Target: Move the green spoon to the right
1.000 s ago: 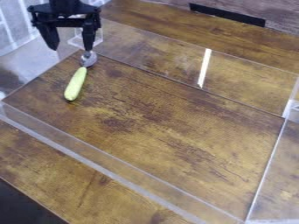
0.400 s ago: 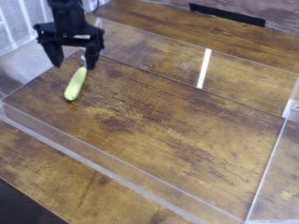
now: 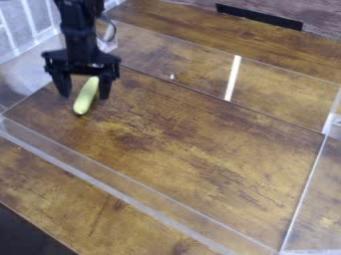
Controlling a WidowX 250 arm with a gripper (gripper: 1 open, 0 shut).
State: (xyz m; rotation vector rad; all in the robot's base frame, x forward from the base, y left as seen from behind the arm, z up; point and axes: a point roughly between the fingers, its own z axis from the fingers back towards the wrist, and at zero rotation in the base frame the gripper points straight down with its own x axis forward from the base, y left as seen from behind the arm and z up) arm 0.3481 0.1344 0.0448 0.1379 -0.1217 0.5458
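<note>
One claw (image 3: 83,87), one green spoon (image 3: 87,96): approach to grasp at far-left of counter (image 3: 200,149).
Claw points down, jaws spread wide, holding nothing; fingers straddle the spoon's upper half, which lies flat on the wood, silvery end hidden behind the claw. Judgement: lower until fingertips nearly meet the counter, centre on the thick yellow-green body, close squarely across it; a grip off-centre risks the rounded piece rolling out.

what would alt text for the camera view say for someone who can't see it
A black robot gripper points straight down with its jaws open on either side of a green spoon, which lies on a dark wooden table near the left edge. A low clear plastic wall borders the table area, and nothing else lies inside.
</note>
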